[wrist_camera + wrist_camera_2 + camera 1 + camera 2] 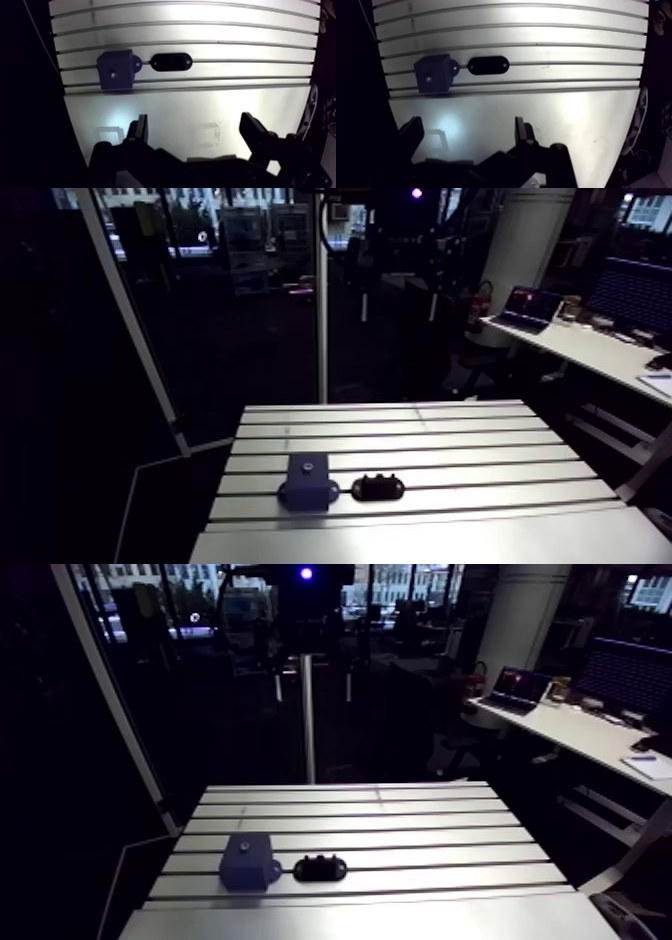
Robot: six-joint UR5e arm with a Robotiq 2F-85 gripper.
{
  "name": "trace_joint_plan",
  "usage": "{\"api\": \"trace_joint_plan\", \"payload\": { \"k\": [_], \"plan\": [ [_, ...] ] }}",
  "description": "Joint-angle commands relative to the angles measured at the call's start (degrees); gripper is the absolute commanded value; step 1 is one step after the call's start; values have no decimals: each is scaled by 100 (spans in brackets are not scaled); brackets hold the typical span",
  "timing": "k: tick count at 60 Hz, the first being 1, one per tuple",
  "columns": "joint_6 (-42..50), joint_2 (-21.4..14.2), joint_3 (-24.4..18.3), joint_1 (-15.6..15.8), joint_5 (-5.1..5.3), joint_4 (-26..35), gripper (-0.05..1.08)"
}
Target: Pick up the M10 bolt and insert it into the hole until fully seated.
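Lighting: dim overall; bench (200, 35) the only bright surface.
Glare: soft white patch on bare metal between blue block (116, 70) and claw (194, 120).
Claw: black silhouette, no detail.
Distortion: bench slots bow in the wrist view.
Focus: soft throughout.

On the table (450, 438), a blue block (307, 481) lies beside a black oval piece (378, 487).

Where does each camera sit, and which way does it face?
Arm view: rides on the upper link, looking forward and down over the table, the blue block and the black part; the gripper's two pale fingers show at the top.
Wrist view: sits on the wrist, looking down past the open gripper; its fingers show, with block and part ahead.
Shared: both show the table, with block and part side by side.
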Motion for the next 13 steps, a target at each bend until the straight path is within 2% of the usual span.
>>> {"api": "trace_joint_plan", "payload": {
  "k": [1,13],
  "plan": [
    [-3,-4,41,-30,5,-18,1],
    [-11,-4,41,-49,6,-19,1]
  ]
}}
